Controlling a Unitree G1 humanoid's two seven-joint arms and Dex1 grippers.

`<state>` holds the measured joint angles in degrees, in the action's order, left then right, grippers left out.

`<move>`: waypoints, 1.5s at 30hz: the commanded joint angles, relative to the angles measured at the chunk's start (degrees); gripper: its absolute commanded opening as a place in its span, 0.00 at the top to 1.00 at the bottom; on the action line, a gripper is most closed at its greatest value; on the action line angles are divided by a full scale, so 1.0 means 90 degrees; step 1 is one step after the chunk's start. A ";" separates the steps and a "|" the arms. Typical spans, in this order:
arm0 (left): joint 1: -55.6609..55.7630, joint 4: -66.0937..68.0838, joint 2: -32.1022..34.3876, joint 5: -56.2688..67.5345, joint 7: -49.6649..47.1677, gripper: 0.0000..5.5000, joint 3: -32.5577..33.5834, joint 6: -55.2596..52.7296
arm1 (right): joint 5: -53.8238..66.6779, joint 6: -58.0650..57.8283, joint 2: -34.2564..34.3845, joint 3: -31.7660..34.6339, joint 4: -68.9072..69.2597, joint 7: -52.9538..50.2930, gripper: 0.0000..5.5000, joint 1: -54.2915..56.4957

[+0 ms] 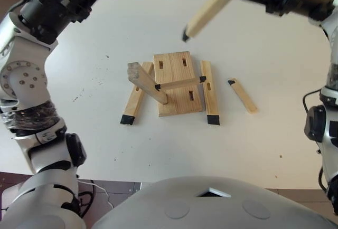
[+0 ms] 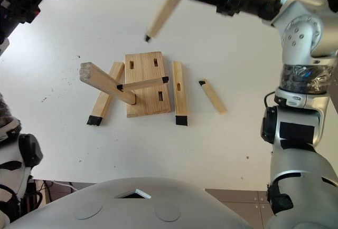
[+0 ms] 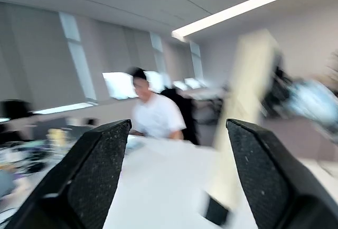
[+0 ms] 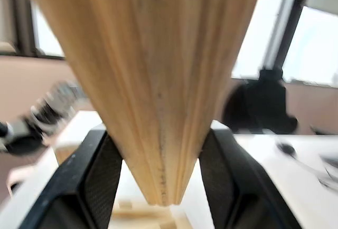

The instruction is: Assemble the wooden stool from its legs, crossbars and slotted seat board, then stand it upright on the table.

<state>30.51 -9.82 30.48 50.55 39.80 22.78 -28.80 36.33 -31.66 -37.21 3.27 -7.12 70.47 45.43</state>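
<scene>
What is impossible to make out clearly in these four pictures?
- Left wrist view: the leg in the right gripper is motion-blurred.
- Right wrist view: that leg hides most of the seat board.
- Eye views: the upright leg hides where it meets the board; its seating cannot be judged.

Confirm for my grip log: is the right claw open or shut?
Shut: the right claw clamps a wooden leg, fingers pressed against both its sides.

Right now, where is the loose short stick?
In the eye views, the short stick lies on the table right of the seat board, past the nearby leg.
</scene>
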 commanded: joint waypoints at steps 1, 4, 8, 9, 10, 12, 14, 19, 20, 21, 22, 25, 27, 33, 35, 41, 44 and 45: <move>-0.0075 0.0272 -0.1802 0.0722 -0.2889 0.39 0.0600 0.0032 | -0.0828 0.0873 -0.0394 -0.0357 0.0145 0.0258 0.63 -0.0684; -0.0234 0.0180 -0.2738 -0.0173 -0.4452 0.39 0.0337 0.0407 | -0.0782 0.0832 -0.0462 -0.0306 0.0806 0.0289 0.63 -0.1357; -0.0170 -0.0046 -0.3474 -0.1014 -0.6054 0.39 0.0044 0.0533 | -0.0610 0.0710 -0.0393 -0.0191 0.1824 0.0018 0.63 -0.2296; -0.0162 -0.0131 -0.3495 -0.1291 -0.6189 0.39 -0.0135 0.0523 | -0.0593 0.0705 -0.0354 -0.0180 0.2016 -0.0063 0.63 -0.2487; -0.0151 -0.0177 -0.3470 -0.1481 -0.6260 0.39 -0.0254 0.0508 | -0.0575 0.0663 -0.0301 -0.0176 0.2201 -0.0180 0.63 -0.2626; -0.0195 -0.0279 -0.3584 -0.1901 -0.6482 0.39 -0.0519 0.0535 | -0.0532 0.0675 -0.0231 -0.0146 0.2372 -0.0289 0.63 -0.2837; -0.0228 -0.0233 -0.3759 -0.2212 -0.6736 0.39 -0.0664 0.0590 | -0.0364 0.0642 -0.0186 -0.0053 0.2573 -0.0358 0.63 -0.3034; -0.0218 0.0040 -0.4157 -0.2510 -0.6764 0.39 -0.0959 0.0753 | -0.0231 0.0883 -0.0100 -0.0027 0.2644 -0.0282 0.63 -0.3265; -0.0269 0.0056 -0.4171 -0.2540 -0.6722 0.39 -0.0970 0.0785 | -0.0268 0.0970 -0.0043 -0.0096 0.2565 -0.0265 0.63 -0.3210; -0.0343 0.0063 -0.4176 -0.2597 -0.6707 0.39 -0.0964 0.0831 | -0.0259 0.0991 0.0044 -0.0173 0.2463 -0.0257 0.63 -0.3106; -0.0412 0.0073 -0.4193 -0.2652 -0.6702 0.39 -0.0957 0.0879 | -0.0258 0.1004 0.0102 -0.0246 0.2367 -0.0234 0.63 -0.3021; -0.0681 0.0135 -0.4345 -0.2849 -0.6777 0.39 -0.0998 0.1084 | -0.0317 0.1139 0.0219 -0.0405 0.2068 -0.0105 0.63 -0.2929; -0.0833 -0.0007 -0.4363 -0.2922 -0.6713 0.39 -0.1070 0.1131 | -0.0333 0.1223 0.0278 -0.0444 0.1977 -0.0069 0.63 -0.2956; -0.0928 -0.0156 -0.4106 -0.2810 -0.6794 0.39 -0.0674 0.0949 | -0.0061 0.1145 0.0334 -0.0293 0.2337 -0.0140 0.63 -0.3243; -0.0904 -0.0249 -0.3775 -0.2763 -0.6803 0.39 -0.0345 0.0867 | -0.0023 0.1140 0.0317 -0.0283 0.2357 -0.0090 0.63 -0.3252; -0.0405 0.0680 -0.1902 -0.2829 -0.6325 0.39 0.0893 0.0901 | -0.0382 0.1642 0.0311 -0.0370 0.1861 0.0058 0.63 -0.3223; -0.0301 0.1129 -0.1555 -0.2873 -0.6253 0.39 0.1179 0.1103 | -0.0312 0.1660 0.0333 -0.0370 0.1711 0.0195 0.63 -0.3051; -0.0297 0.1242 -0.1509 -0.2906 -0.6216 0.39 0.1196 0.1176 | -0.0271 0.1650 0.0361 -0.0356 0.1679 0.0213 0.63 -0.2998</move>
<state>26.70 -1.26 15.92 24.77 -17.06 32.89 -19.18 33.24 -17.49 -34.10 0.04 8.52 71.64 16.33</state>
